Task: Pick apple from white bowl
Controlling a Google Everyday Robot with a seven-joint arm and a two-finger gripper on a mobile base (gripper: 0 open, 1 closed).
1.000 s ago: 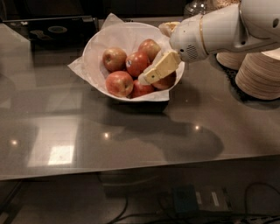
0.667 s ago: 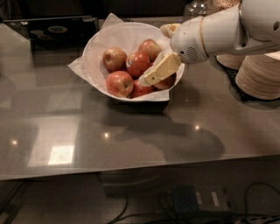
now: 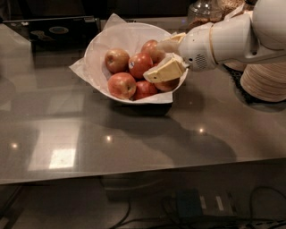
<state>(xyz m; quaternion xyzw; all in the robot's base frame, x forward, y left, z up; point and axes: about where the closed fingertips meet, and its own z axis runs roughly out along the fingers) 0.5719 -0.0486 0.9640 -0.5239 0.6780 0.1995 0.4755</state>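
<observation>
The white bowl (image 3: 100,51), lined with crumpled white paper, stands at the back middle of the table and holds several apples. The reddish-orange apple (image 3: 140,65) with a small pale sticker lies in the middle of the pile. A paler apple (image 3: 116,59) lies to its left and a red one (image 3: 122,85) in front. My gripper (image 3: 169,54) reaches in from the right over the bowl's right side, open. Its lower finger (image 3: 163,70) lies just right of the sticker apple, above another apple. The upper finger (image 3: 178,37) is at the far rim, with an apple (image 3: 151,48) beside it.
A stack of cream plates (image 3: 264,80) stands at the right, under my arm. A dark tray (image 3: 53,30) sits at the back left and a glass jar (image 3: 204,10) behind the bowl. The grey glossy table (image 3: 134,143) stretches to the front edge, with cables below.
My gripper has sunk slightly lower into the right side of the bowl. The bowl and apples have not moved.
</observation>
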